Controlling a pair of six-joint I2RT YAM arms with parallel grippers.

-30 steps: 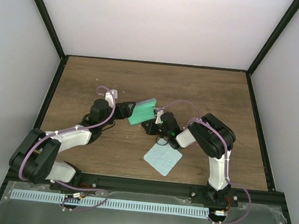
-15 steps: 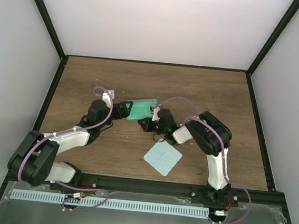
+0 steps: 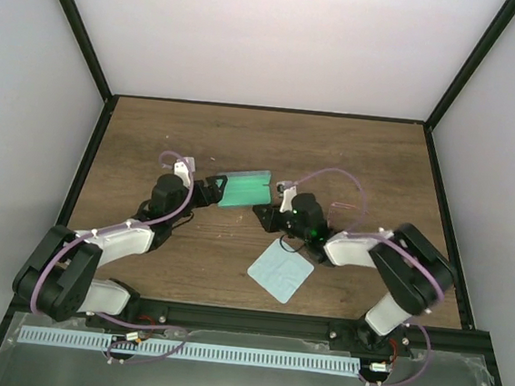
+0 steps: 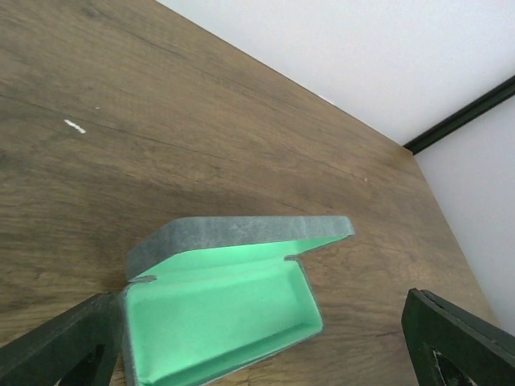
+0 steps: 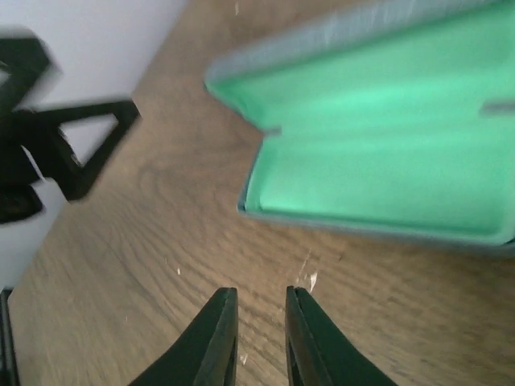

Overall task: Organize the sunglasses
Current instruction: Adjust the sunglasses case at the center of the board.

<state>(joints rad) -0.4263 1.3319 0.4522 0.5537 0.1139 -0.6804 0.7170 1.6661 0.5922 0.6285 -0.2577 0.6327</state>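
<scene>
My left gripper (image 4: 257, 344), released wide, flanks the open grey hard-shell glasses case (image 4: 221, 318); only its green lining shows inside. My right gripper (image 5: 259, 334) is slightly parted, grasping nothing.

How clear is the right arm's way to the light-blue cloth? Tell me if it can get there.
Probably yes. The cloth lies flat on the table, just nearer the bases than the right gripper, with nothing on it or between them. The open case sits beyond the gripper, out of the way.
</scene>
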